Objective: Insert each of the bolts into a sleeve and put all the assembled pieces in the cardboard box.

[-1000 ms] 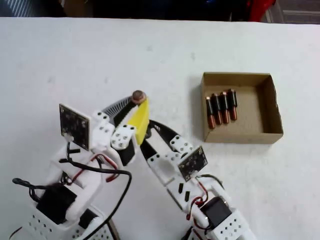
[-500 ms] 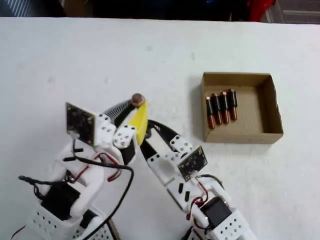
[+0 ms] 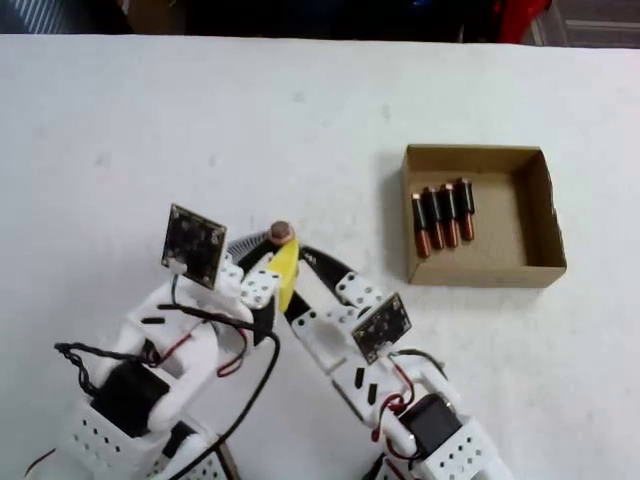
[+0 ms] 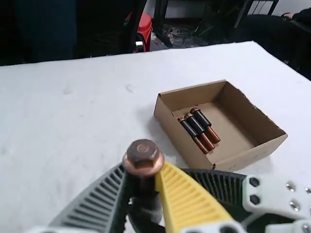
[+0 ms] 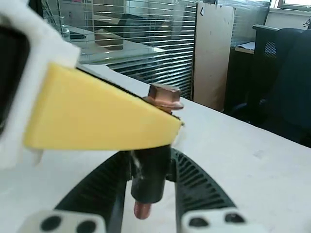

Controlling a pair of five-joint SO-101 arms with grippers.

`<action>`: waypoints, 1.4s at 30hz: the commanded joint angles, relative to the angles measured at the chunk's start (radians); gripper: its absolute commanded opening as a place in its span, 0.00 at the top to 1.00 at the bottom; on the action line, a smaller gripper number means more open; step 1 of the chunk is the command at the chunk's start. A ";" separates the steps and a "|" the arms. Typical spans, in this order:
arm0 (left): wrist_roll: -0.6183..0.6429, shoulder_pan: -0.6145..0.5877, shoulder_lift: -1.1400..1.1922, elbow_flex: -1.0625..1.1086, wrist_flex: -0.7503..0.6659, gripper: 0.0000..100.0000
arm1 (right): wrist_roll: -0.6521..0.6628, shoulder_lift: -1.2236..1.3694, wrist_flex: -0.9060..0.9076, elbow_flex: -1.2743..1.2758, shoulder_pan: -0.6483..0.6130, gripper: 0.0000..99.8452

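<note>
High view, box: The shallow brown cardboard box [image 3: 470, 150] holds four assembled copper-and-black pieces [image 3: 443, 217] lying side by side.
High view, fifth piece: A copper hex-head bolt [image 3: 280, 233] stands upright between the two arms, well apart from the box.
Left wrist view: The left gripper [image 4: 141, 175] is clamped on the bolt just under its head.
Right wrist view: The right gripper [image 5: 150, 167] is closed on a black cylindrical sleeve [image 5: 149, 180], and the bolt's tip pokes out below it.
Progress: The last piece looks only partly assembled, and the bolt still has to be pushed fully in before boxing.

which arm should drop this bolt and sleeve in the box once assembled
Right, probably. Its jaws grip the sleeve with the bolt through it, and that arm stands on the side of the cardboard box; the left would reach across.
</note>
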 commanded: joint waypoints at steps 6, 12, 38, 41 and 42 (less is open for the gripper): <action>-0.021 0.001 -0.016 -0.011 0.020 0.97 | 0.017 -0.010 -0.022 0.009 0.002 0.98; -0.044 0.001 -0.016 -0.011 0.028 0.77 | 0.017 -0.010 -0.022 0.009 0.002 0.98; -0.012 -0.229 -0.016 -0.066 -0.086 0.64 | 0.017 -0.012 0.022 0.009 0.002 0.98; -0.012 -0.314 -0.016 -0.149 -0.054 0.64 | 0.017 -0.010 0.022 0.009 0.002 0.98; -0.023 -0.335 -0.016 -0.184 -0.023 0.64 | 0.017 -0.010 0.022 0.009 0.002 0.98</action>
